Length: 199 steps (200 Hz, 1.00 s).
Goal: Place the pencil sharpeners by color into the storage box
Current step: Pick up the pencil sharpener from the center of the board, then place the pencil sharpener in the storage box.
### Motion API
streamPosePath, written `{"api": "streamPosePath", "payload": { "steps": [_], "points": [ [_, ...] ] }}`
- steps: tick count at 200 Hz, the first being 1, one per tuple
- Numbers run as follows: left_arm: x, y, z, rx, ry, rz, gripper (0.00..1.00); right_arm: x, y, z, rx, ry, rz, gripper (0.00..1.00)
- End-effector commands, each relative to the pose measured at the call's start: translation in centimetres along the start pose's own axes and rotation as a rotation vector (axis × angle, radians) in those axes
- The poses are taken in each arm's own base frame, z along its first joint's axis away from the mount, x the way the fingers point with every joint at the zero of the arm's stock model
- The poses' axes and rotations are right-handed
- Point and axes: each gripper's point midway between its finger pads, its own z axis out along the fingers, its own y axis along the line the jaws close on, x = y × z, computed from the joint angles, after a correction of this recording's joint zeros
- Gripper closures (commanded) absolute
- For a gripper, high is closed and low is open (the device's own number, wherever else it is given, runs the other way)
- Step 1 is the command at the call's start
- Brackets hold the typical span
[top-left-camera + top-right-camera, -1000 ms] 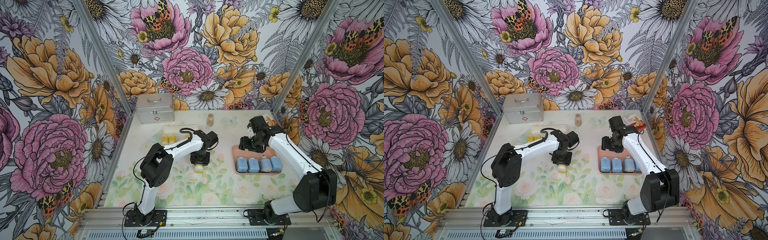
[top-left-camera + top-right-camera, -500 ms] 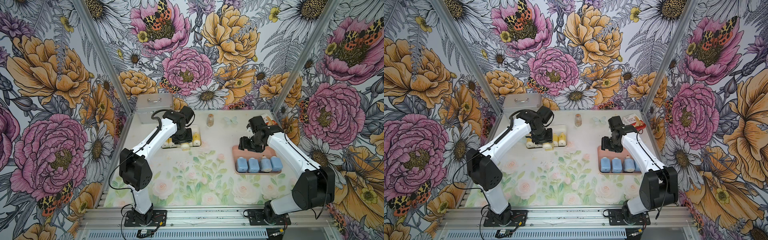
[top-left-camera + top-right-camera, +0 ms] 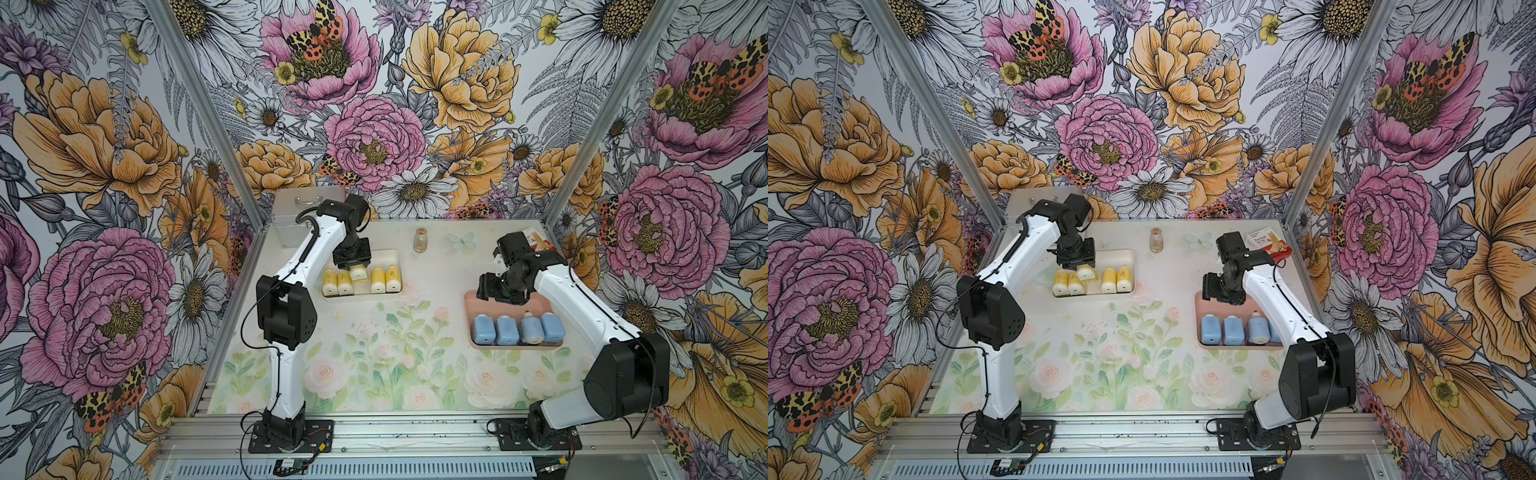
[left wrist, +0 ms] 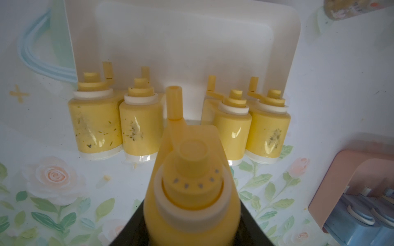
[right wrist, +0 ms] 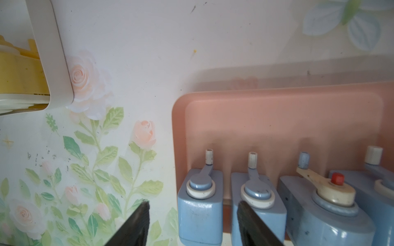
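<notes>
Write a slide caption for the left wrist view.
Left gripper holds a yellow plastic sharpener over the gap among four others in a white tray.

Blurry up close and cut off by the left wrist picture's edge: held yellow sharpener [image 4: 191,181]. Cut off there too: brown vial [image 4: 351,8]. Mostly hidden behind right arm [image 3: 1279,307] in a top view: last blue sharpener [image 3: 1273,334]. Partly hidden behind left arm [image 3: 318,245]: metal case [image 3: 299,195].

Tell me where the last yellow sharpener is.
In a top view, the left gripper holds the sharpener over the cream tray, above the gap between yellow pairs.
</notes>
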Motion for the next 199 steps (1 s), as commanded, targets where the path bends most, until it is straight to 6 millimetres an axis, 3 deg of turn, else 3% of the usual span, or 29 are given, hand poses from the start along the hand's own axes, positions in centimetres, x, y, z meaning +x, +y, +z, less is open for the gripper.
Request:
{"api": "streamPosePath", "payload": {
  "steps": [1,50,199],
  "points": [
    [-0.9,-0.4,-0.8,0.045,-0.01,0.018,0.55,-0.4,0.3,-0.3,-0.015,-0.027,-0.003,0.33],
    [-1.4,-0.6,1.7,0.039,0.038,0.018,0.55,-0.1,0.1,-0.2,-0.013,-0.022,-0.001,0.33],
    [-1.2,0.0,5.5,-0.014,0.115,0.046,0.55,0.0,0.1,0.1,-0.016,-0.019,0.004,0.33]
  ]
}}
